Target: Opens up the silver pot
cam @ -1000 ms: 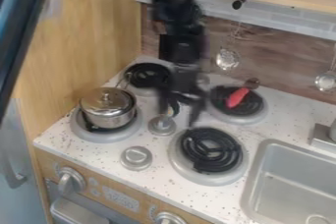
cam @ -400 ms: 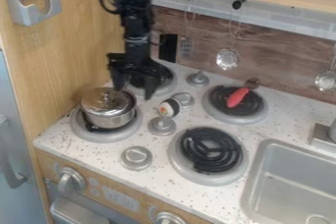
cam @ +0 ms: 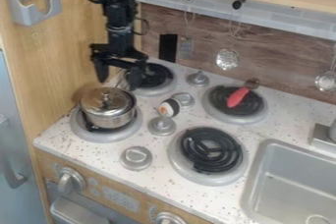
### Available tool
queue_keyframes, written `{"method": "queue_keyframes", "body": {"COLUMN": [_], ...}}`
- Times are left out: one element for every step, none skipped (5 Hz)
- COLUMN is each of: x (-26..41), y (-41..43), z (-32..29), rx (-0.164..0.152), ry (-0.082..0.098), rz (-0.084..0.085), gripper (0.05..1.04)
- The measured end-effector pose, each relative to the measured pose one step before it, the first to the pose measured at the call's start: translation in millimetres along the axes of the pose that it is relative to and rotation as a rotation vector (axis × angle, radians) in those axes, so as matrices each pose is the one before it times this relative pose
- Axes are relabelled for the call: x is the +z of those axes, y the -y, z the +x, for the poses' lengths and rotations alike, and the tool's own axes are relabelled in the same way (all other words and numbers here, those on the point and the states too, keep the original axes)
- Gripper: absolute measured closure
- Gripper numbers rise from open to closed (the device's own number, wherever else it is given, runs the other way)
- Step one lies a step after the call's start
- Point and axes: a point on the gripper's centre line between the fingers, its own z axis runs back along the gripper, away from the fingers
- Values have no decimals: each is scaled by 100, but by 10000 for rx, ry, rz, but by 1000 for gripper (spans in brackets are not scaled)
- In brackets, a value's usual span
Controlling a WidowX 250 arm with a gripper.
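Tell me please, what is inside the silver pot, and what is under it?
The lid is on the silver pot, so its contents cannot be seen. Under it is the front left burner; the pot hides its middle.

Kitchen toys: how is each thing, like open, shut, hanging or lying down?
Silver pot: on a burner, lid on
Gripper: open, holding nothing
Red-and-brown toy: lying on another burner
Round ladle: hanging
White-and-black toy: lying on the counter
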Motion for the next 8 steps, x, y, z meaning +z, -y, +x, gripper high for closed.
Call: {"method": "queue_keyframes", "body": {"x": [-8, -1001, -1281, -1005, -116, 0, 3, 134], "y": [-1098, -101, 78, -27, -97, -52, -90, 176], "z": [-260, -85, -169, 372, 100, 93, 101, -287], "rx": [263, -8, -24, -24, 65, 108, 39, 57], "ry": [-83, -387, -472, -245, -51, 59, 86, 189], "rz": [84, 10, -54, -13, 50, 32, 100, -34], "gripper": [84, 84, 84, 84, 141, 424, 700, 823]}}
